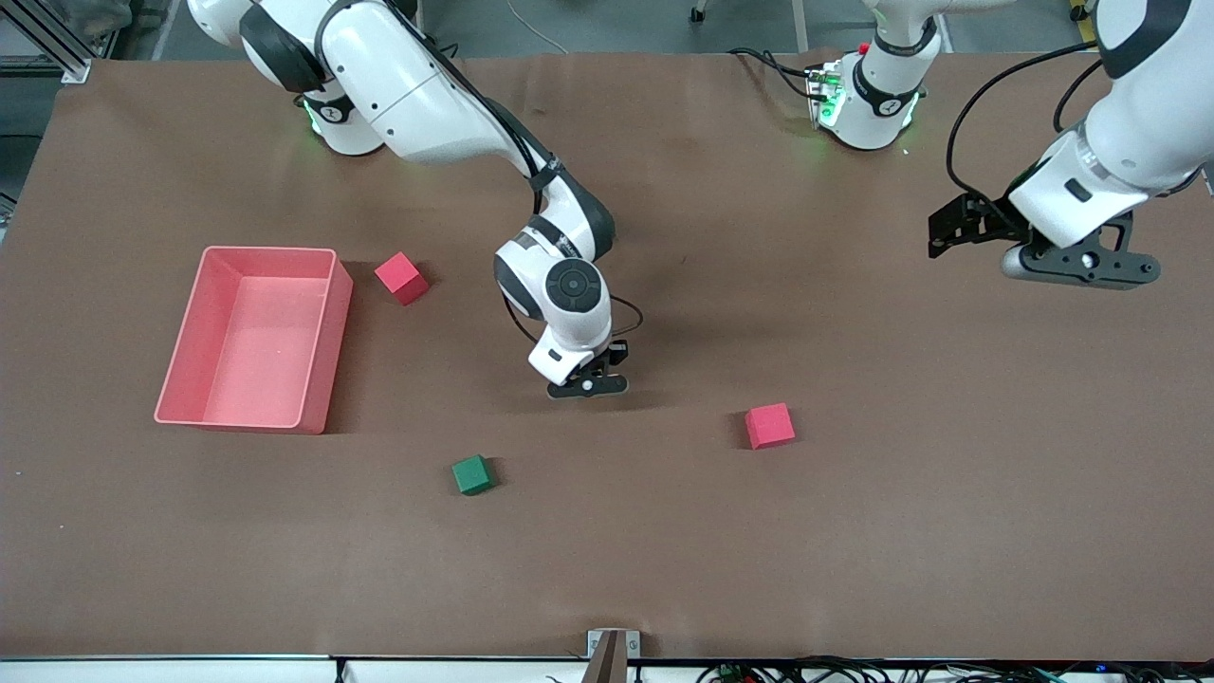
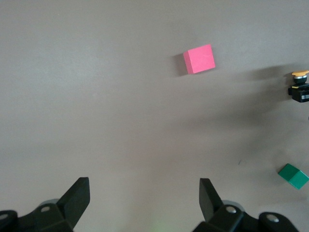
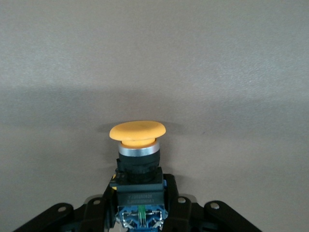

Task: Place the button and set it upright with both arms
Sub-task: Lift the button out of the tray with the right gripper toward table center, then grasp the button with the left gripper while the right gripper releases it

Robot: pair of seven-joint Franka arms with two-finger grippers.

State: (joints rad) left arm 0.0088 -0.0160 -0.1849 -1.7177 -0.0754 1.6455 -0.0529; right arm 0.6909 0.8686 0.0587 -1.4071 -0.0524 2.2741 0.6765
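The button (image 3: 138, 159), with a round orange cap on a black and blue body, sits between the fingers of my right gripper (image 3: 139, 203), which is shut on its body. The cap sticks out sideways from the fingers, over the brown table. In the front view the right gripper (image 1: 588, 386) is low over the middle of the table and hides the button. The left wrist view shows the orange cap of the button (image 2: 300, 74) at its edge. My left gripper (image 1: 948, 232) (image 2: 144, 193) hangs open and holds nothing, over the left arm's end of the table.
A pink bin (image 1: 327, 360) stands toward the right arm's end. A red cube (image 1: 400, 277) lies beside it. A pink-red cube (image 1: 769, 425) (image 2: 199, 59) and a green cube (image 1: 471, 474) (image 2: 293, 175) lie nearer the front camera than the right gripper.
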